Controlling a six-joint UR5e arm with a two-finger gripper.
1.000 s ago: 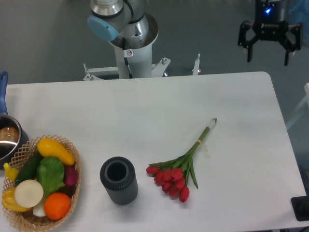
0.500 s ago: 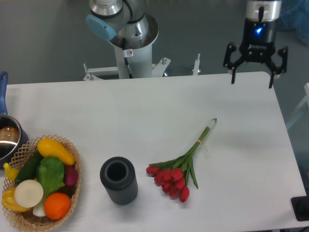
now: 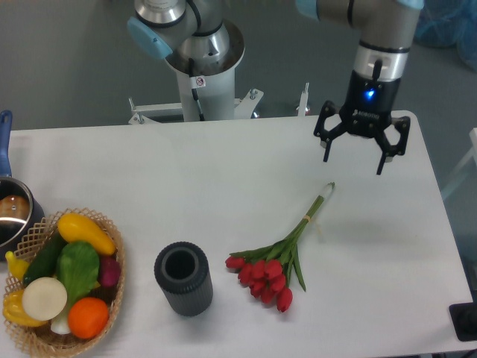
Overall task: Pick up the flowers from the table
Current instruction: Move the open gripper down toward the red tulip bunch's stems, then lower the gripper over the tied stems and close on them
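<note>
Now the black two-finger gripper [image 3: 356, 155], fingers spread apart, hangs over the white tabletop's [image 3: 186, 186] far right part. Just nearward lies the bunch of red tulips [image 3: 282, 255], stems slanting up toward it, blooms toward the near edge.

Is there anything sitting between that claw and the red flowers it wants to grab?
Nothing visible. The gripper hangs open above the table, just past the stem end of the flowers, with only bare tabletop between them. The dark cup and the vegetable basket stand off to the side, away from that path.
</note>
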